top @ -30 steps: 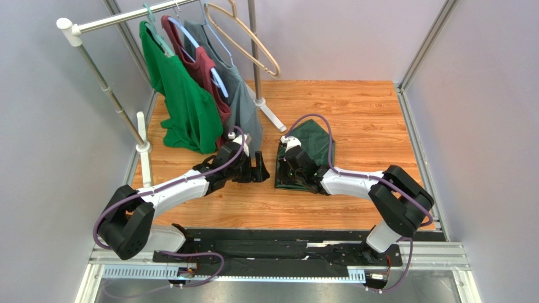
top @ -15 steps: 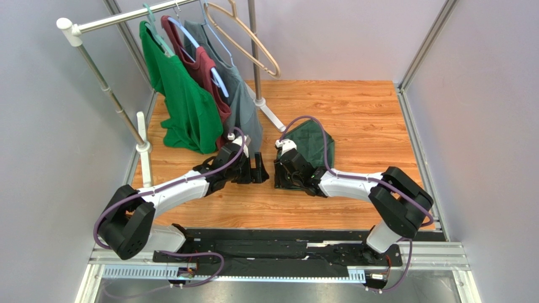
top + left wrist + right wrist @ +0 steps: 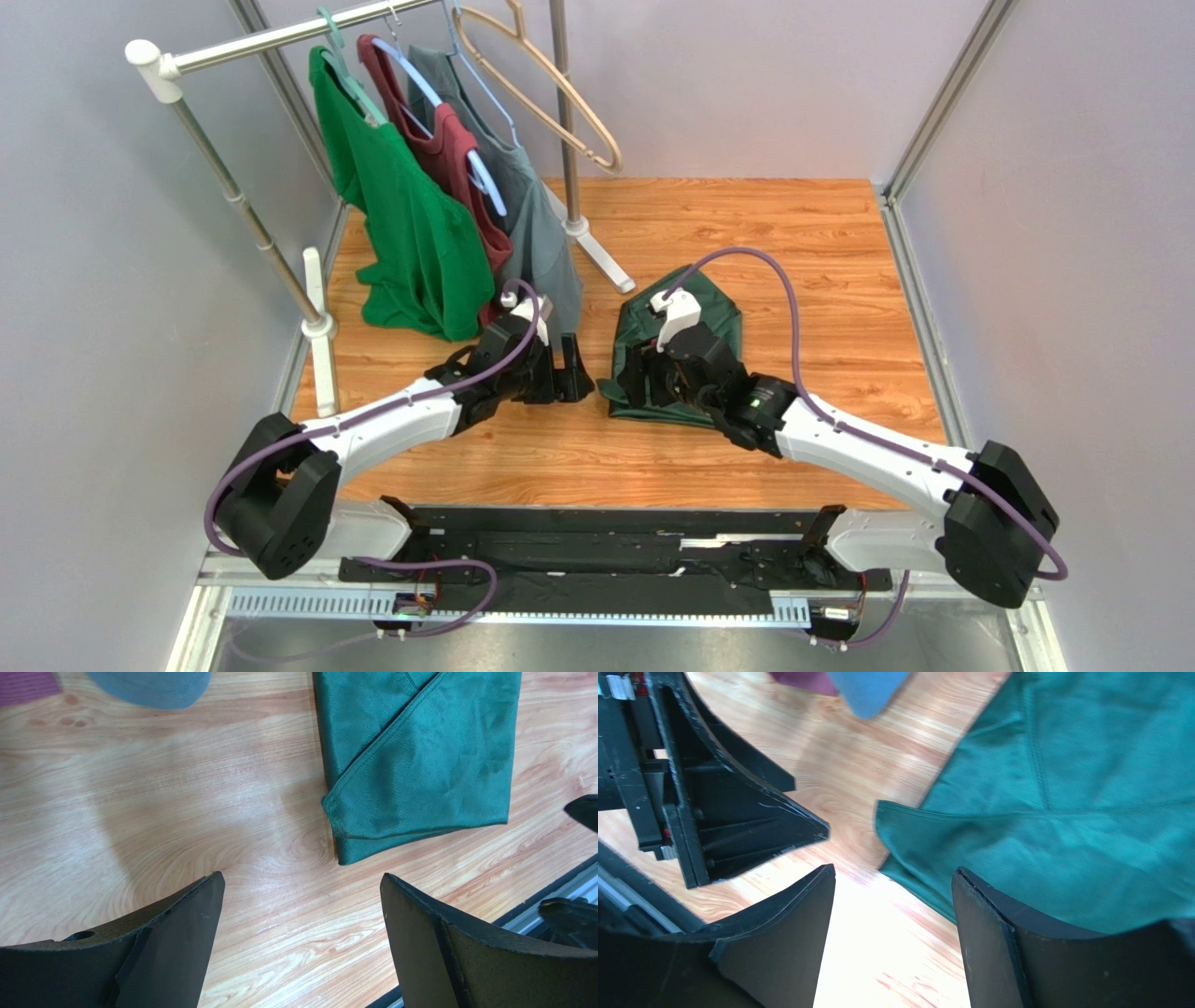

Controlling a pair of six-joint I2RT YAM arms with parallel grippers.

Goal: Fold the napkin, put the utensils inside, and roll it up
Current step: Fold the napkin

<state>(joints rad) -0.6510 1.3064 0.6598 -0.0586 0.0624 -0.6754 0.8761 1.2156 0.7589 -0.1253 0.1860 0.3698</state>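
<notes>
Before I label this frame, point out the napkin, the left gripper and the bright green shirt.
napkin [image 3: 421, 763]: left wrist view, middle of the folded cloth.
left gripper [image 3: 300, 882]: left wrist view, midway between its open fingertips.
bright green shirt [image 3: 407, 231]: top external view, its front.

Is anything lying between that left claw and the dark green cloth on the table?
Nothing visible does. Only bare wooden tabletop lies between the left gripper, its fingers spread open, and the folded napkin.
</notes>
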